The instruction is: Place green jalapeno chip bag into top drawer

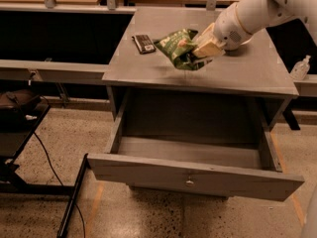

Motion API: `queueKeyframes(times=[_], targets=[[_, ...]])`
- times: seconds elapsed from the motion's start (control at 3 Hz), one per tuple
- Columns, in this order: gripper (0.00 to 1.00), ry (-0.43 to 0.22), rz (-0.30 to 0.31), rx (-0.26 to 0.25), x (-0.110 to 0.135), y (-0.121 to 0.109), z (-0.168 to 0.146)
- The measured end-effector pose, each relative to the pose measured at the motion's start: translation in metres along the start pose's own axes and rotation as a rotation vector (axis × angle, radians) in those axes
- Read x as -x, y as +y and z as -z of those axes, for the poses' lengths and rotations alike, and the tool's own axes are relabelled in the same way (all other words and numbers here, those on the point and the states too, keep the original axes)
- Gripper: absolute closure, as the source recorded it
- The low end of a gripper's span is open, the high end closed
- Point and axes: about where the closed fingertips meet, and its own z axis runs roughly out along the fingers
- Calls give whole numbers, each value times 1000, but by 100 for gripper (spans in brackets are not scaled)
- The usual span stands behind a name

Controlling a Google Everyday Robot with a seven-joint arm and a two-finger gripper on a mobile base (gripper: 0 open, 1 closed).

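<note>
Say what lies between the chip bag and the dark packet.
Camera view: bare tabletop between green jalapeno chip bag and dark packet. The hand grips the bag over the tabletop.

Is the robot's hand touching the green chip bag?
Touching. The camera view shows the gripper clamped on the right end of the green jalapeno chip bag, over the cabinet top, with no gap between them.

Looked like a robotics lab or test space, not a home. Speckled terrazzo floor [148, 217] with orange tape lines [96, 202] and a black cable [49, 160] trailing across it. Long benches [54, 71] stood behind a bare grey cabinet [257, 68], with a sanitizer bottle [300, 67] at right. The gripper [198, 51] hung over the cabinet top, clamped on the green jalapeno chip bag [173, 43].
</note>
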Motion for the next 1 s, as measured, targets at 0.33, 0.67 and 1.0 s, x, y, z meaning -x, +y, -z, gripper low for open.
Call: queueKeyframes(times=[0.33,0.67,1.0], targets=[[100,-17,67,177,-6,63,-6],[100,-14,126,289,-13,116,-7],[83,30,193,353,-29,151,-16]])
